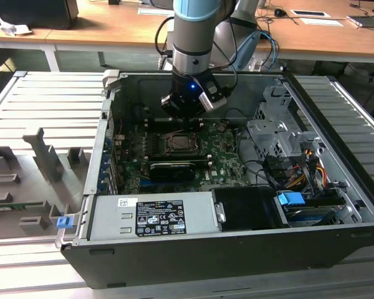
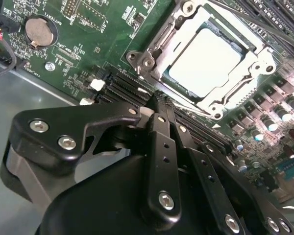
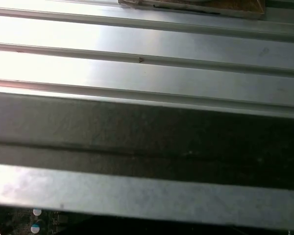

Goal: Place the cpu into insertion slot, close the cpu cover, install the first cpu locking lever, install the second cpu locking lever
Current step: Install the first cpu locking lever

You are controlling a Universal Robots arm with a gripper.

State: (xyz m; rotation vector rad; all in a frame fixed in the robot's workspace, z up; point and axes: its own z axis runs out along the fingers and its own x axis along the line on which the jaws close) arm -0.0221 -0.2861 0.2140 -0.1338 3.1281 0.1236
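The cpu [image 2: 206,61], a pale silver square, lies flat in the socket on the green motherboard [image 2: 88,44]. The cpu cover [image 2: 257,63], a silver metal frame, lies down around it. In the exterior view the socket [image 1: 184,144] sits mid-board inside the open computer case [image 1: 237,255]. My gripper [image 1: 186,121] hangs just behind the socket. In the second wrist view my gripper [image 2: 159,103] has its black fingers [image 2: 159,147] pressed together with nothing between them, the tips close to the socket's edge. I cannot tell how the locking levers stand.
A grey labelled power-supply box [image 1: 156,215] fills the case's front. Drive cages and coloured cables [image 1: 299,168] crowd the exterior view's right. A ribbed metal table [image 1: 43,106] surrounds the case; grey fixtures [image 1: 37,162] stand on the exterior view's left. The first wrist view shows the table's ribs [image 3: 147,39].
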